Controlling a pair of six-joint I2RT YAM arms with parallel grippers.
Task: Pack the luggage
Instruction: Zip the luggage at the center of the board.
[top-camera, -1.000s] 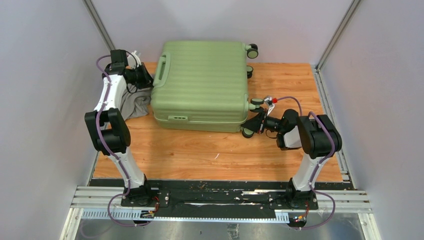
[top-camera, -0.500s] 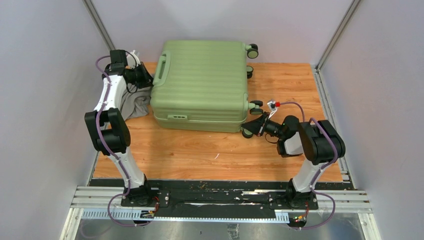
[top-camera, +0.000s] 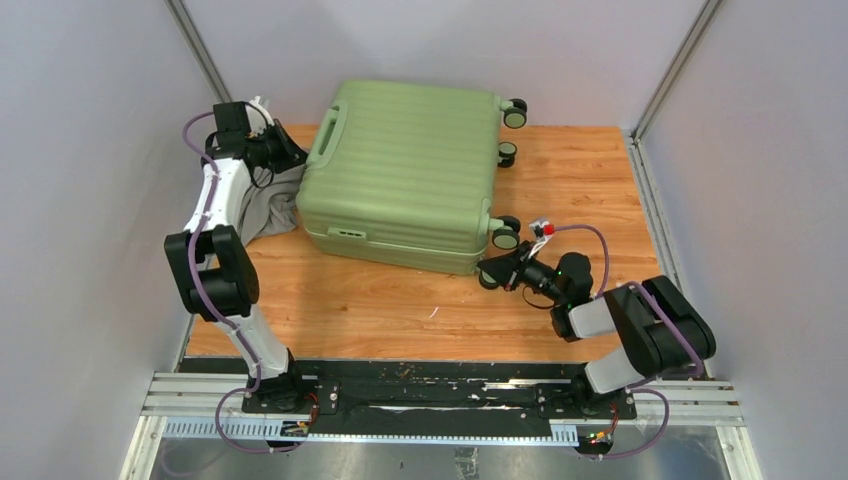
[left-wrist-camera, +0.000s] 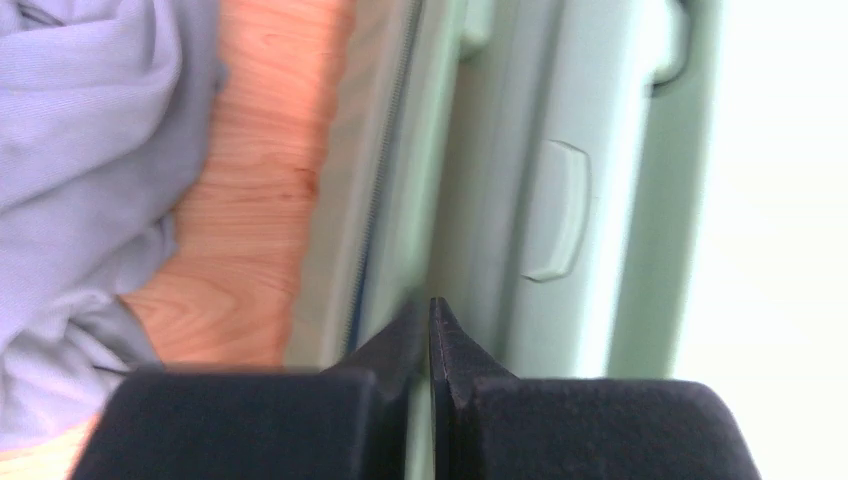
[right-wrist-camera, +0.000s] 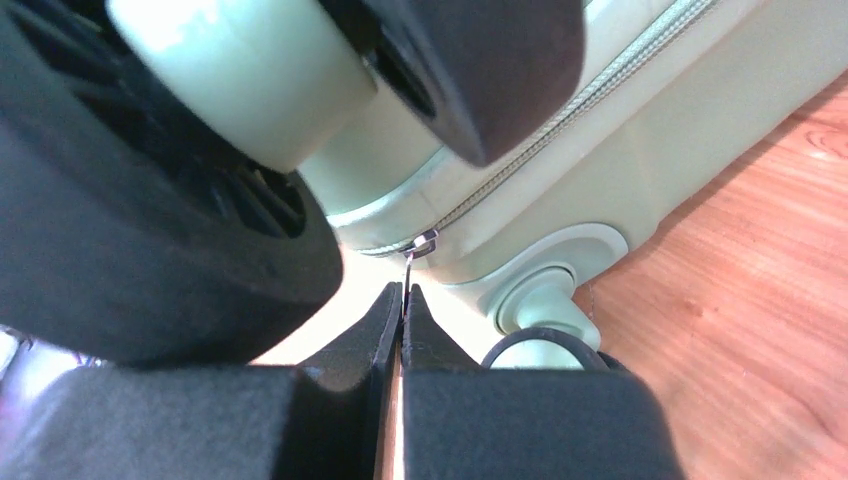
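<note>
**Top external: both grippers closed at the luggage's edges**

Nearest you, two arms rise from their bases at the near edge of the table (top-camera: 400, 310). Your right arm (top-camera: 640, 330) is folded low, with its elbow out to the right. Its forearm reaches left and away toward the near right corner of the luggage (top-camera: 405, 170). The right gripper (right-wrist-camera: 402, 298) lies almost level with the tabletop, tucked in beside a wheel (right-wrist-camera: 170, 200). Its jaws are pressed together with no gap. The thin zip pull (right-wrist-camera: 413, 262) hangs from the zip line straight down into the seam between them.

Further out lies the one luggage, shut and flat across the middle and back of the table, turned a little askew. You can count four wheels (top-camera: 515, 114) along its right side and one handle (top-camera: 322, 140) on its left.

One grey cloth (top-camera: 272, 210) is bunched on the table against the luggage's left side, beside your left arm (top-camera: 215, 200). That arm stands tall along the left wall, with its wrist bent right toward the far left edge of the luggage, by the handle. The left gripper (left-wrist-camera: 432, 312) is closed too, tips together by the zip seam on the side wall. Nothing shows between them, and you cannot tell whether they touch the shell.
</note>
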